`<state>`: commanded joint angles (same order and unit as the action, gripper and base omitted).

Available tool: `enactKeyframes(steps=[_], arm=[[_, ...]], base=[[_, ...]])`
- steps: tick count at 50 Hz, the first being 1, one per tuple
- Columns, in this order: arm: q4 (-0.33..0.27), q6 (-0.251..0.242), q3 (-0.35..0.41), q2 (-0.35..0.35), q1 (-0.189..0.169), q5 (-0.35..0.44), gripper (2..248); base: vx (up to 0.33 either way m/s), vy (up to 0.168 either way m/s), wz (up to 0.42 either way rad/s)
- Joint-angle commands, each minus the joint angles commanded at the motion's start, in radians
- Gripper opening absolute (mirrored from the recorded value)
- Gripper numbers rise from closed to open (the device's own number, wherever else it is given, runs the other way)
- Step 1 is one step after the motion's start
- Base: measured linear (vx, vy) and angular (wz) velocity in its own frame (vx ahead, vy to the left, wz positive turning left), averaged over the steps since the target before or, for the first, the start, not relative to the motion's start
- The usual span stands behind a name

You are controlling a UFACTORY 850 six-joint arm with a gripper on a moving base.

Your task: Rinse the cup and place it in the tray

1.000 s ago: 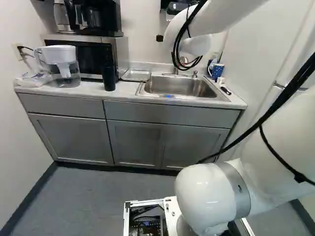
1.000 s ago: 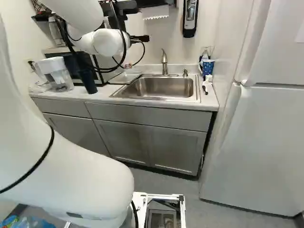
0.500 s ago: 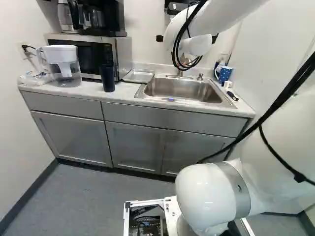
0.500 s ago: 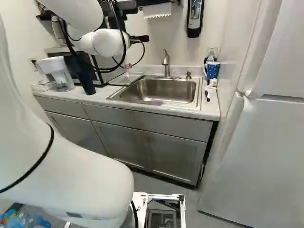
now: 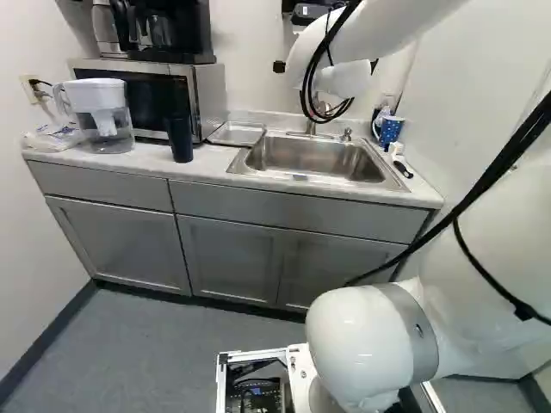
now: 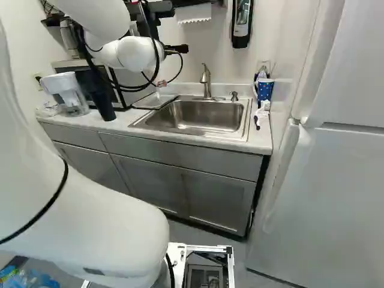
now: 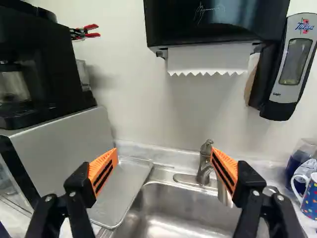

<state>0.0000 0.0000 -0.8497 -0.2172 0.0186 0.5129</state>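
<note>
Your orange-padded fingers [image 7: 103,171] stand wide apart with nothing gripped, facing the faucet [image 7: 204,163] and the sink [image 7: 176,201], a metal tray [image 7: 124,188] lying between sink and microwave [image 7: 69,144]. Upright at the sink's other side on the table [image 6: 259,139], ungrasped, is your blue dotted cup [image 6: 264,90], while a dark tumbler [image 5: 179,139] and a white-topped pitcher [image 5: 105,125] stand near the microwave.
</note>
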Motion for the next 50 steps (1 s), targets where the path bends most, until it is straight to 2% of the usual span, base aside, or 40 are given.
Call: enactKeyframes(steps=[27,50], arm=[[0.000,0.000,-0.003,0.003,0.000,0.000,247],[0.000,0.000,-0.058,0.064,-0.007,0.000,247]], base=[[0.000,0.000,0.000],[0.000,0.000,0.000]])
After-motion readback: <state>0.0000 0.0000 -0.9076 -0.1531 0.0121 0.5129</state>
